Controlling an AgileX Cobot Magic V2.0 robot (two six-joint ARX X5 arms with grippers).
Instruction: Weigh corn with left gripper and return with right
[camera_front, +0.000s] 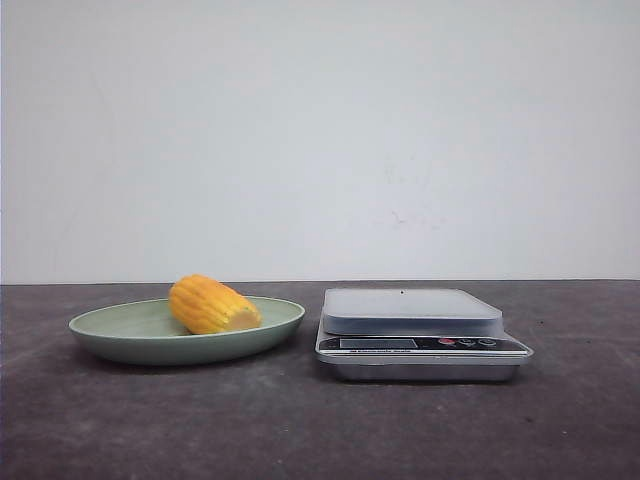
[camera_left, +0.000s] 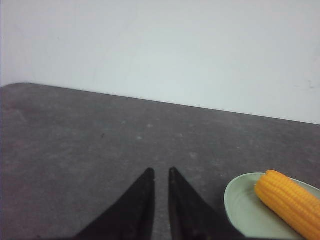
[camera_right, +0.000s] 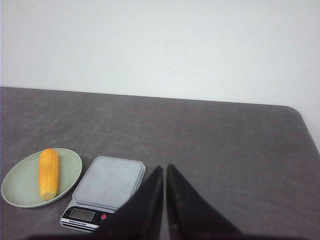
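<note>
Corn (camera_front: 211, 304) lay on a pale green plate (camera_front: 110, 325), left of a digital kitchen scale (camera_front: 420, 335), all on a dark grey table (camera_front: 300, 430). Plate and scale sat just beside each other but apart, probably arranged so for a short carry from one to the other. Scale platform (camera_right: 109, 180) stood bare, display toward the robot (no reading legible). Nothing weighed yet, by the look of it.

Left gripper (camera_left: 161, 172) hung above bare table, off to one side of the plate (camera_left: 240, 205), fingers nearly together with only a thin slit between the tips, holding nothing. Right gripper (camera_right: 164, 169) likewise narrowed almost to touching and empty, positioned near the scale's right side and well apart from the corn (camera_right: 48, 172). Right likely parked in a waiting pose, the left moving and nearer the plate as its job demands.

Cob rested on its side, long axis flat to the plate and running roughly away from the robot, angled slightly; one end faced the front camera and toward the scale. Which end is the tapered one cannot be told. Would likely call for widening the left jaws and closing across the cob's short width.
</note>
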